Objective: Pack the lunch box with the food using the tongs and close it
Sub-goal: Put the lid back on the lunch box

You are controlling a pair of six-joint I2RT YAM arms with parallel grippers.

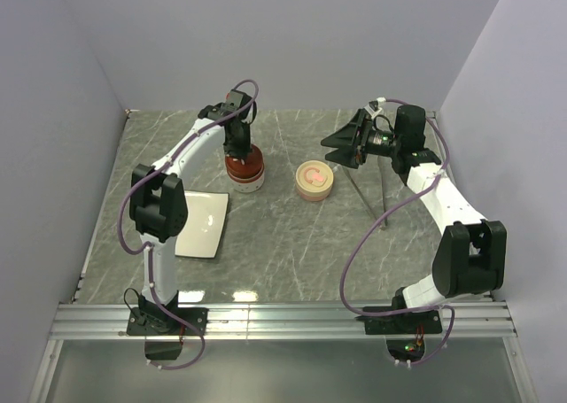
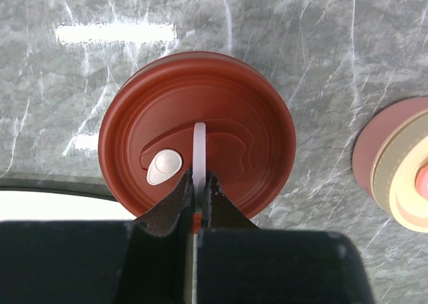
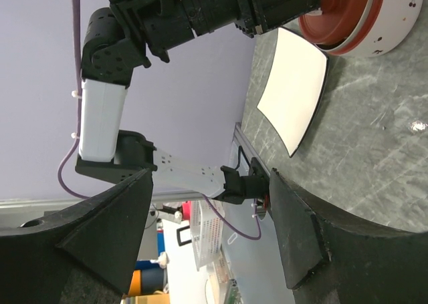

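The lunch box [image 1: 246, 180] is a round white pot under a dark red lid [image 2: 200, 110], standing at the back left of the table. My left gripper [image 2: 198, 184] is right above it, shut on the thin white strap [image 2: 198, 147] across the lid's top. In the right wrist view the lid [image 3: 338, 13] sits on the white body [image 3: 394, 23]. The silver tongs [image 1: 383, 210] lie on the table in a narrow V at the right. My right gripper [image 1: 345, 142] hangs open in the air above their far end, holding nothing. No food shows.
A round beige container [image 1: 314, 181] with a pink top stands between the lunch box and the tongs, and also shows as the beige container [image 2: 401, 174] at the left wrist view's right edge. A bare white square plate [image 1: 202, 224] lies near the left arm.
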